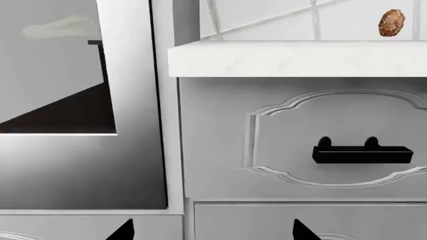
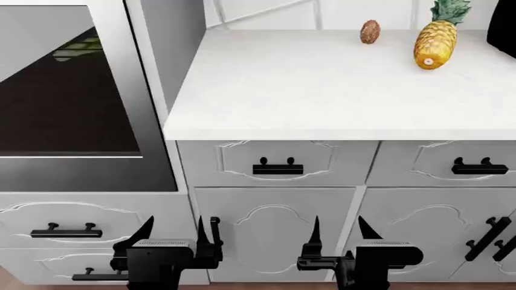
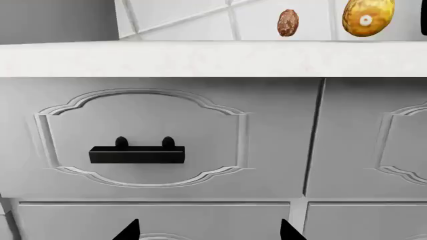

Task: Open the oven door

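The oven door (image 2: 64, 103) fills the upper left of the head view, a dark glass panel in a brushed steel frame, lying flush with its surround. It shows again in the left wrist view as the oven door (image 1: 67, 110); no handle of its own is in view. My left gripper (image 2: 173, 229) hangs low in front of the cabinets, below and right of the door's lower corner, open and holding nothing. In its own view the left gripper (image 1: 213, 231) shows only two black fingertips set wide apart. My right gripper (image 2: 339, 228) is level with it to the right, also open, and the right gripper (image 3: 210, 231) faces a drawer front.
A white countertop (image 2: 322, 90) juts out right of the oven, carrying a pineapple (image 2: 435, 39) and a small brown fruit (image 2: 370, 31). Below are light-grey drawers with black bar handles (image 2: 278, 168), (image 2: 480, 167), and two under the oven (image 2: 66, 231).
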### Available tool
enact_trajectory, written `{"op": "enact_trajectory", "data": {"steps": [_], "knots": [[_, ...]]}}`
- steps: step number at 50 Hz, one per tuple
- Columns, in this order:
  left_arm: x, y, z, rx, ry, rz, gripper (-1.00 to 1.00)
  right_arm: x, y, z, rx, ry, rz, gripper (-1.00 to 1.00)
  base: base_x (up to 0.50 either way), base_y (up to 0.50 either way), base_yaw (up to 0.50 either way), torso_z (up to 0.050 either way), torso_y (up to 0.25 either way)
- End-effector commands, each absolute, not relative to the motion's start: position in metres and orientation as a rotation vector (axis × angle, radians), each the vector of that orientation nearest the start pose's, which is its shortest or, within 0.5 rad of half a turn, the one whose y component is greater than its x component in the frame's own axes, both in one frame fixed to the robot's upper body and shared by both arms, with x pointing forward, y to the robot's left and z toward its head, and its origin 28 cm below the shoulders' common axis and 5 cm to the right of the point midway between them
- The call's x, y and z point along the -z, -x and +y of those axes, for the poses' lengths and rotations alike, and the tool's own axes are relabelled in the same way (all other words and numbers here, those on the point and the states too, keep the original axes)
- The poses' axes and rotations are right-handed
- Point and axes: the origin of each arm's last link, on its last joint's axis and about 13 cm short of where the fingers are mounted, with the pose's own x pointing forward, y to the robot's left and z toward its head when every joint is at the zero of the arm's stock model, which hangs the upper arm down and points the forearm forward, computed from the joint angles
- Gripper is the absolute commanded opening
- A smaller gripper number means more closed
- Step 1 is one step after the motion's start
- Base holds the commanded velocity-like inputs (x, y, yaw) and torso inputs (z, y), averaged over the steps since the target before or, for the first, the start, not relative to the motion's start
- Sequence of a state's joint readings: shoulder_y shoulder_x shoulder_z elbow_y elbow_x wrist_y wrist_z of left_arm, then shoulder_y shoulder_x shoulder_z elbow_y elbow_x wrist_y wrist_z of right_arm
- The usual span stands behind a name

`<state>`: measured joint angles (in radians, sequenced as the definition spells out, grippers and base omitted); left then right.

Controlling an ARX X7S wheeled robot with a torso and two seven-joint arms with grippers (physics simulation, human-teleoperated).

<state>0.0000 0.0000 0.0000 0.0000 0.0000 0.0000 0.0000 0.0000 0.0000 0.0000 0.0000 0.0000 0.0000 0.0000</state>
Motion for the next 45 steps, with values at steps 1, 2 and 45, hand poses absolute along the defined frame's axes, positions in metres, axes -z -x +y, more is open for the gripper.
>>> {"op": "enact_trajectory", "data": {"steps": [1, 2, 45], "knots": [[-0.013, -0.210, 0.206, -0.002, -0.001, -0.001, 1.00, -0.012, -0.211, -0.096, -0.001, 0.009, 0.000, 1.00, 0.00, 0.00, 0.00, 0.000, 0.000], [-0.013, -0.210, 0.206, -0.003, -0.001, 0.000, 1.00, -0.012, -0.211, -0.096, -0.002, 0.013, 0.002, 1.00, 0.00, 0.00, 0.00, 0.000, 0.000], [0.006, 0.007, 0.222, -0.037, 0.069, 0.050, 1.00, -0.003, 0.015, -0.127, 0.050, -0.014, 0.047, 1.00, 0.00, 0.00, 0.00, 0.000, 0.000]]}}
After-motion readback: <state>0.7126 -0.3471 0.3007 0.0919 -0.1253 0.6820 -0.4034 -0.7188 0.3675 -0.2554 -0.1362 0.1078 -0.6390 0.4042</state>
